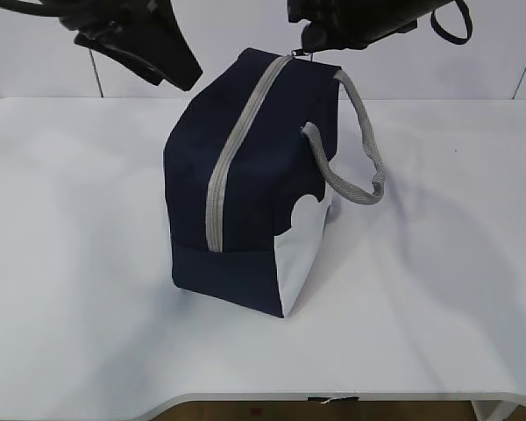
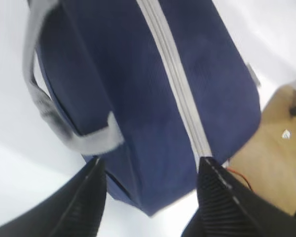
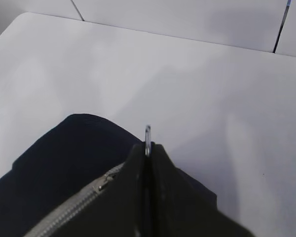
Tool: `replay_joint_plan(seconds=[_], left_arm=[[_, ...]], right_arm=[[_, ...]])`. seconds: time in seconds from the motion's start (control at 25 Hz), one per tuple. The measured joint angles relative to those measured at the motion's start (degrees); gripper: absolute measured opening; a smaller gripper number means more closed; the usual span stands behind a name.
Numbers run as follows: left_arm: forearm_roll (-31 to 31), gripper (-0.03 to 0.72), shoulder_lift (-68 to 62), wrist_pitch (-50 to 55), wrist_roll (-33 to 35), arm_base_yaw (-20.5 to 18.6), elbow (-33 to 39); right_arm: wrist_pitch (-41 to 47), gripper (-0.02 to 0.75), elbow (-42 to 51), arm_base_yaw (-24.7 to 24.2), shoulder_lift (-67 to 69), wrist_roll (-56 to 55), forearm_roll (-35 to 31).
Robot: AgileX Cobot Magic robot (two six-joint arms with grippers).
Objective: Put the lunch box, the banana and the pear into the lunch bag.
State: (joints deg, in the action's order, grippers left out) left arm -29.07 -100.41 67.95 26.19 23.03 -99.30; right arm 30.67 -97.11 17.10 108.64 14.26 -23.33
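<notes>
Standing mid-desk, the soft, floppy lunch bag (image 1: 245,175) looks best worked by its ring pull (image 3: 147,134), which the right gripper (image 3: 147,150) pinches; the left gripper (image 2: 150,170) hangs released.

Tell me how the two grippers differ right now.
The left gripper stands open, its fingers apart above the lunch bag and holding nothing; the right gripper is shut on the ring pull. The left hangs over the bag's side away from the grey handle; the right sits at the zipper's far end. Both are black and hover over the bag.
</notes>
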Motion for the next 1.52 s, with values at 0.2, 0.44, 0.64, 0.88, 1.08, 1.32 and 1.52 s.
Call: replay_joint_plan(seconds=[0.2, 0.44, 0.64, 0.88, 1.08, 1.32, 1.52], left_arm=[[-1.3, 0.445, -4.4, -3.9, -0.2, 0.0, -3.0], [-3.3, 0.445, -9.6, -5.4, -0.2, 0.0, -7.0], [-5.1, 0.354, -12.7, -5.1, -0.2, 0.0, -7.2], [-5.1, 0.033, -13.2, -4.1, -0.2, 0.0, -8.1], [-4.1, 0.003, -13.2, -0.4, -0.1, 0.0, -10.4], [-2.2, 0.001, -13.2, 1.4, 0.0, 0.0, -10.9], [-0.6, 0.001, -13.2, 1.7, 0.0, 0.0, -10.9]], right_arm=[[0.0, 0.006, 0.0, 0.0, 0.0, 0.1, 0.0], [0.0, 0.006, 0.0, 0.0, 0.0, 0.1, 0.0], [0.0, 0.006, 0.0, -0.1, 0.0, 0.1, 0.0], [0.0, 0.006, 0.0, -0.1, 0.0, 1.9, 0.0], [-3.1, 0.006, 0.0, -0.1, 0.2, 2.9, 0.9], [-5.4, 0.006, -0.1, -0.4, 3.5, 3.0, 3.4], [-5.5, 0.006, -0.2, -0.7, 6.1, 3.0, 3.4]])
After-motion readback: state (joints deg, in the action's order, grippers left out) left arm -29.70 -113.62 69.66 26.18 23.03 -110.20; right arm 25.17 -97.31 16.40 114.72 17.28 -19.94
